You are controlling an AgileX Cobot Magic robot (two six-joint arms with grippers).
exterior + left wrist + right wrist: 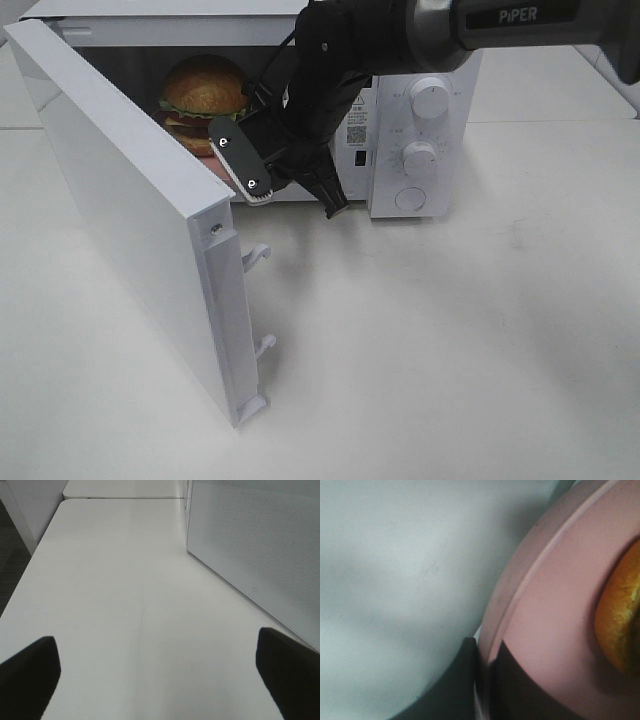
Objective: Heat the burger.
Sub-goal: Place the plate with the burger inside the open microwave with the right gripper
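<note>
burger (205,92) on plate (555,605) inside microwave (445,125), door (120,210) open at L, R gripper (487,655) on plate rim

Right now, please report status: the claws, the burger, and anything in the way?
Left claw open, holding nothing. Right claw shut on rim of pink plate. Burger on plate inside microwave. Door open; nothing seen blocking.

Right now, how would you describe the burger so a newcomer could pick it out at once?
Find the white microwave at the back of the table, door swung open. Inside its cavity the burger sits on a pink plate. It alone is domed and golden-brown with a green lettuce frill; the plate is flat and plain.
</note>
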